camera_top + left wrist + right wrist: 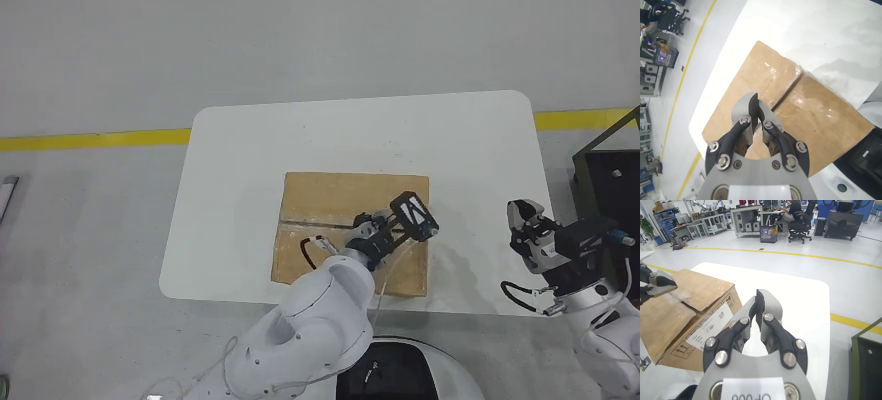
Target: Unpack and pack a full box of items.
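**Top view.** I see a white, round-cornered table [250, 160] carrying a brown cardboard box [320, 200]. The box sits toward the near edge, about midway along it. The left gripper [418, 215] hangs over the right part of the box. The right gripper [525, 222] is over bare table near the right edge, well apart from the box. Open table runs along the far edge and into both far corners.

**Left wrist view.** The left gripper [754, 95], grey metal with black pads, has its fingertips pressed together above the box [757, 66]. A dark seam [789, 89] divides the two top flaps. Glossy, wrinkled clear tape [772, 73] lies on either side of it.

**Right wrist view.** The right gripper [758, 296] is closed on nothing, its ribbed pads meeting. One flap edge of the box [702, 285] sits slightly raised over its neighbour. A white label [710, 326] is stuck to the side wall. A pale, blurred strip lies at the tip of the left gripper [668, 286]; I cannot tell whether it is pinched.
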